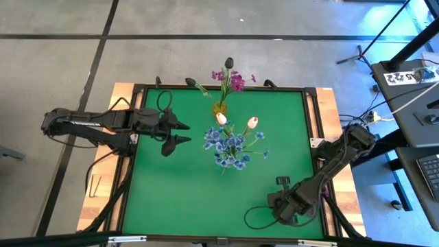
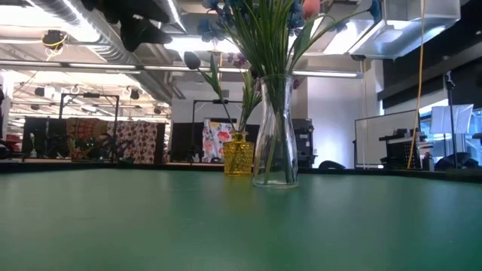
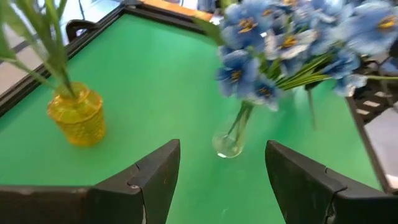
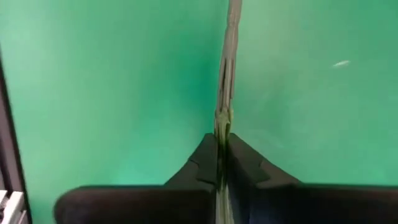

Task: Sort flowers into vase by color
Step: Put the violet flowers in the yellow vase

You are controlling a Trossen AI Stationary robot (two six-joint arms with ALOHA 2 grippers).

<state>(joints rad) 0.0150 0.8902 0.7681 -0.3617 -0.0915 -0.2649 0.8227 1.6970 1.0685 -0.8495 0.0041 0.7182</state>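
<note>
A clear glass vase [image 1: 232, 152] in the middle of the green mat holds blue flowers [image 1: 230, 145] and two white-pink tulip buds [image 1: 252, 123]. Behind it, a yellow vase [image 1: 219, 108] holds magenta flowers [image 1: 235, 81] and dark tulip buds [image 1: 230, 62]. Both the clear vase [image 2: 275, 135] and the yellow vase [image 2: 238, 155] stand upright. My left gripper [image 3: 224, 180] hangs open, left of the clear vase [image 3: 230, 142] and above the mat. My right gripper [image 1: 285, 195], near the mat's front right corner, is shut on a green stem [image 4: 227, 68]; its blossom is out of the wrist view. My right gripper pinches a thin green stem [image 4: 222, 121] between its two fingertips [image 4: 205, 155], coming from above and pointing down. The stem runs away from the fingers over the mat. Which end of the stem this is, and whether it is clear of the mat, I cannot tell.
A dark raised frame [image 1: 312, 89] borders the green mat [image 1: 178, 192] on the wooden table. The mat's front and left parts are bare. A black cable loop [image 1: 255, 218] lies beside the right arm. Desks and stands stand to the table's right.
</note>
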